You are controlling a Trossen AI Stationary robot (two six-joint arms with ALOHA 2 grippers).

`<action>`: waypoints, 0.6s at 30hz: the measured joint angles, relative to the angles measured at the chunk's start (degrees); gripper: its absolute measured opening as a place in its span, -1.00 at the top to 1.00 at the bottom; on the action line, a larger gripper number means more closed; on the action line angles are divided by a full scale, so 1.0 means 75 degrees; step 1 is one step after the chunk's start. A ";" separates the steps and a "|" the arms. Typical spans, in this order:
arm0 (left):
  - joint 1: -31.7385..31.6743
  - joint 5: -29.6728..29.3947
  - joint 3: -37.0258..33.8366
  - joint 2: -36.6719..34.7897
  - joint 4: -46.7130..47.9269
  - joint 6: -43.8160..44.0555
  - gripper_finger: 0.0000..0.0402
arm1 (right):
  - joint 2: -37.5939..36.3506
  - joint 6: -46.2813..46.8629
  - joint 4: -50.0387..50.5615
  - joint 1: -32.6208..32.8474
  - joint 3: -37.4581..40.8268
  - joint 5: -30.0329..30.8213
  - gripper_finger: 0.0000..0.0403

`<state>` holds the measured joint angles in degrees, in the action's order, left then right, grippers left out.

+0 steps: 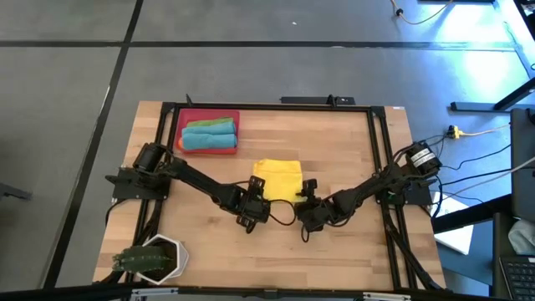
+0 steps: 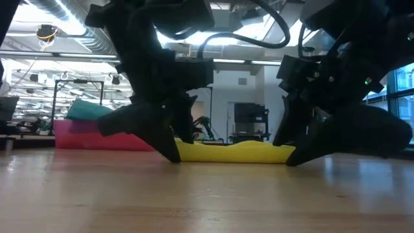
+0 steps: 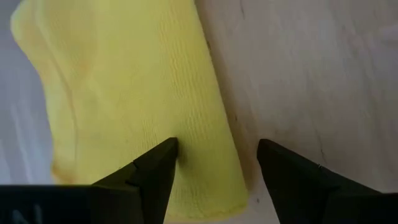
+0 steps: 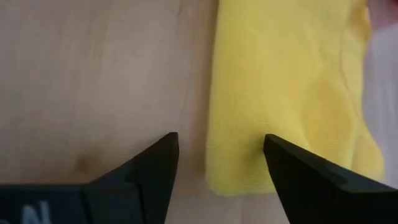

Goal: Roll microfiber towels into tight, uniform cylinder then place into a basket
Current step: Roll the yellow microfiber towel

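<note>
A yellow towel [image 1: 277, 178] lies folded flat on the middle of the table. My left gripper [image 1: 255, 201] stands open at its near left corner. In the left wrist view the towel's side edge [image 3: 233, 168] runs between the fingers of my left gripper [image 3: 217, 149]. My right gripper [image 1: 308, 201] stands open at the near right corner, with the towel's other side edge [image 4: 208, 155] between its fingers in the right wrist view. Both reach down to table height in the low view. The red basket [image 1: 180, 125] at the far left holds two teal rolls [image 1: 209, 140] and a green roll [image 1: 209, 124]. My left gripper has one fingertip [image 3: 166, 152] over the yellow cloth and the other over bare wood; whether either touches, I cannot tell. My right gripper has one fingertip [image 4: 272, 144] over the cloth and the other over the wood; whether it touches, I cannot tell.
A white hexagonal pot with a plant [image 1: 155, 257] stands at the near left corner. A black frame [image 1: 376, 142] runs along the table's far, left and right edges. Bare wood lies in front of both grippers.
</note>
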<state>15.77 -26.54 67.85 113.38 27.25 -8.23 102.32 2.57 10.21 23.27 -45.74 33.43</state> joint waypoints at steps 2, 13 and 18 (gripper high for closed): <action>-0.0021 -0.0060 -0.0003 0.0021 -0.0006 -0.0117 -0.09 | 0.0000 -0.0011 -0.0011 0.0000 0.0000 0.0153 -0.14; -0.0189 -0.0074 -0.0033 0.0071 -0.0115 -0.0109 0.34 | 0.0044 0.0006 0.0082 -0.0101 0.0026 0.0081 0.42; -0.0130 0.0051 -0.0041 0.0082 -0.0129 0.0123 0.71 | 0.0006 0.0440 0.0128 -0.0154 0.0023 -0.0505 0.76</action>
<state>14.80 -26.16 67.55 113.99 26.28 -7.31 102.37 5.87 11.17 22.11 -45.56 29.64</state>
